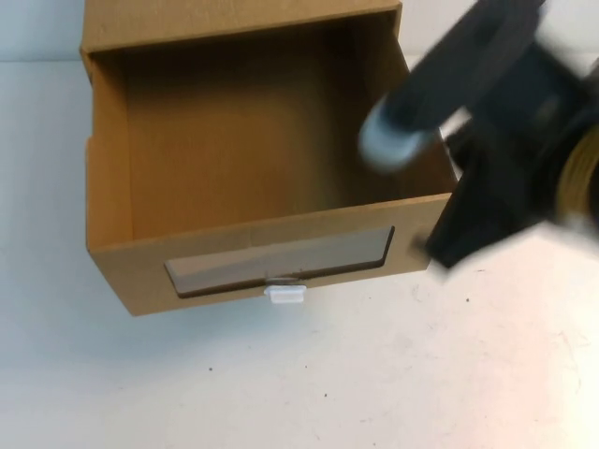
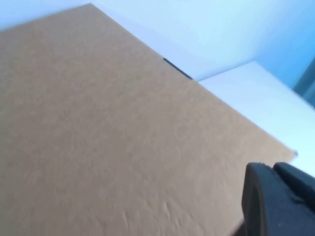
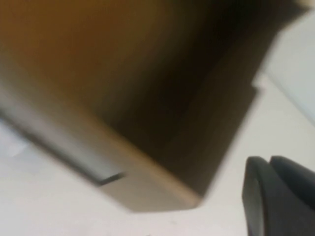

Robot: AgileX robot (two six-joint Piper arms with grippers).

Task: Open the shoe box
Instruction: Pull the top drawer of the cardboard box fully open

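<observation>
The brown cardboard shoe box (image 1: 122, 187) stands on the white table with its lid opened up at the back and its inside bare. The box's front wall has a clear window (image 1: 281, 262) and a small white pull tab (image 1: 284, 295). My right gripper (image 1: 447, 248) is blurred at the box's front right corner; in the right wrist view it (image 3: 268, 160) is shut with nothing in it, just off the box corner (image 3: 162, 196). My left gripper (image 2: 272, 167) shows only in the left wrist view, shut and empty, close over a flat cardboard face of the box (image 2: 98, 123).
The box's opened lid (image 1: 234, 19) stands up at the back of the box. White table top (image 1: 328, 383) stretches in front of the box and to its left. The right arm's dark links (image 1: 487, 84) hang over the box's right side.
</observation>
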